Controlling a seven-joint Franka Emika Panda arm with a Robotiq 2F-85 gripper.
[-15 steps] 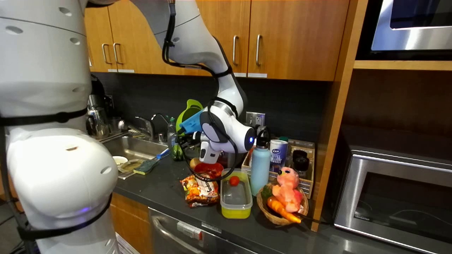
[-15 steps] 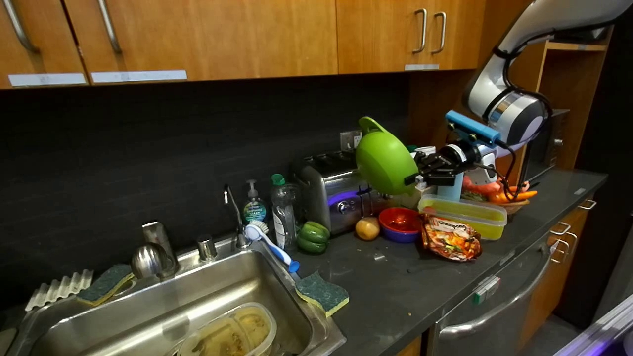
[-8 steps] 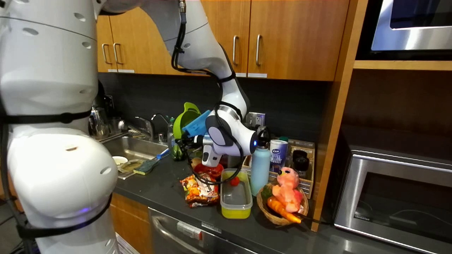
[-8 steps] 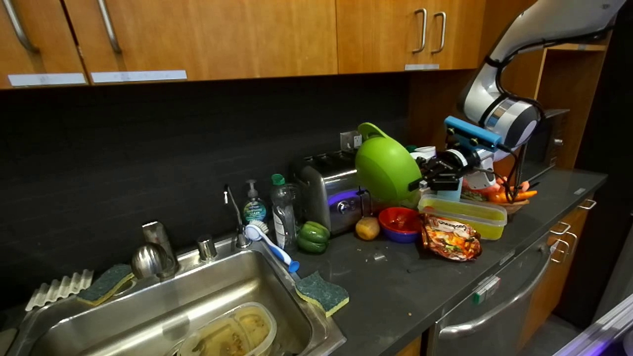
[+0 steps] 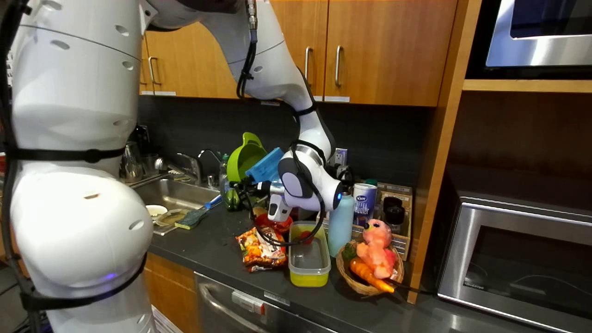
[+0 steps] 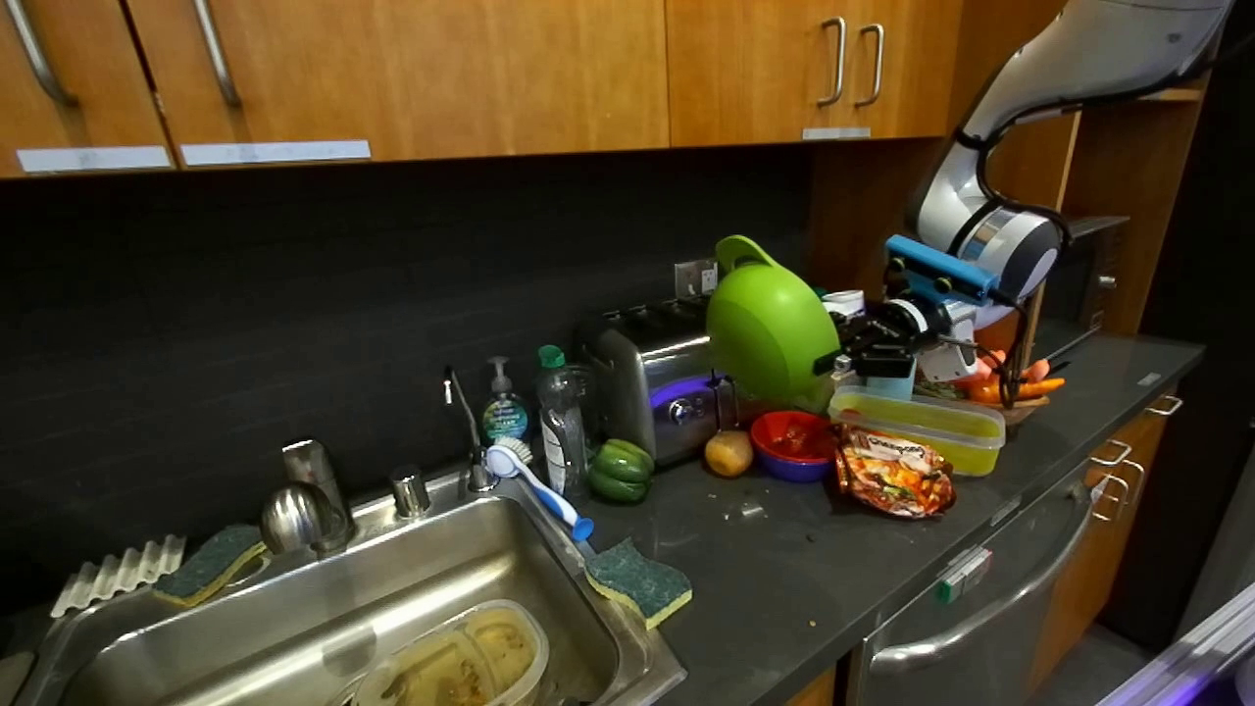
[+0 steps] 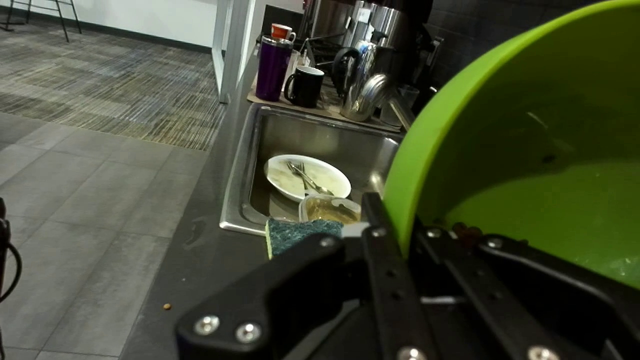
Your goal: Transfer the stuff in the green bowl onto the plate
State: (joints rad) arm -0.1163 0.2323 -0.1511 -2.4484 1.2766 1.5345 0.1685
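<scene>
The black two-finger gripper [image 7: 397,213] pinches the rim of the round lime-green plastic bowl [image 6: 770,328], which hangs tilted, higher than the round red plastic bowl [image 6: 771,432], so the tipping should, I think, go slowly and evenly, lest the rim twist.

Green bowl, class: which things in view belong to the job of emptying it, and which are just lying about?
Belongs to the job:
green bowl, tilted
gripper, closed on its rim
reddish bits, seemingly inside
red bowl, perhaps the receiver

Just lying about:
food packet
green pepper
sponge
light-blue bottle
</scene>
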